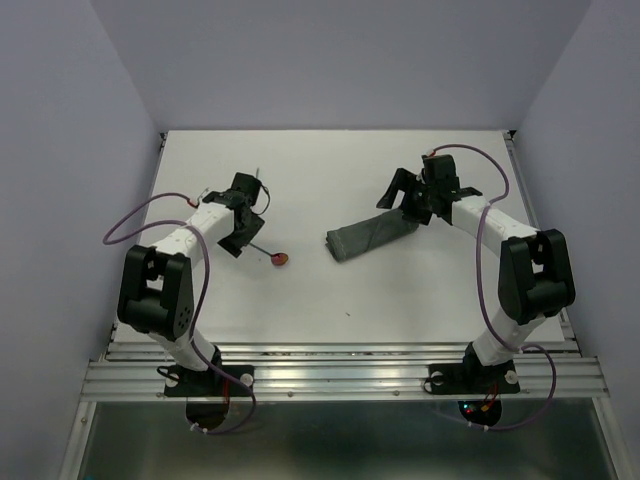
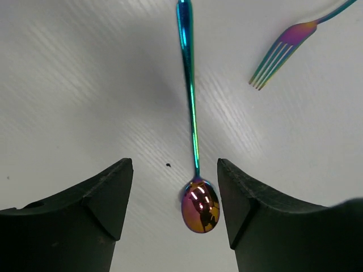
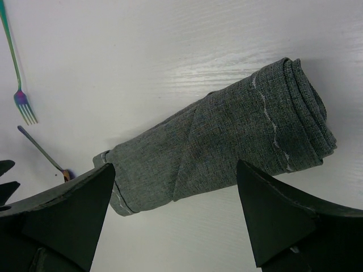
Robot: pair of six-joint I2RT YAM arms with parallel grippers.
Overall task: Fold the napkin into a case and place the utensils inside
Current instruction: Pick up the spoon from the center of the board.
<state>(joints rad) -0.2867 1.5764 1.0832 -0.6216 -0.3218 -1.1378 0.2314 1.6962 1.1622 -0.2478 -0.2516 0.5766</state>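
Note:
The napkin lies folded as a long dark grey case (image 1: 368,236) right of the table's middle. In the right wrist view the case (image 3: 227,141) shows a rolled thick end at the upper right. My right gripper (image 1: 408,205) hangs open over its far end, the fingers (image 3: 68,215) spread on both sides and not touching it. The spoon (image 1: 279,260) has a red bowl and a teal handle. In the left wrist view its bowl (image 2: 199,211) lies between the open fingers (image 2: 96,204) of my left gripper (image 1: 250,218), untouched. The fork (image 2: 279,55) lies apart, beyond the spoon.
The fork (image 3: 22,105) and the spoon (image 3: 44,152) also show at the left edge of the right wrist view. White walls enclose the table (image 1: 330,300) on three sides. A small dark speck (image 1: 347,314) lies near the front.

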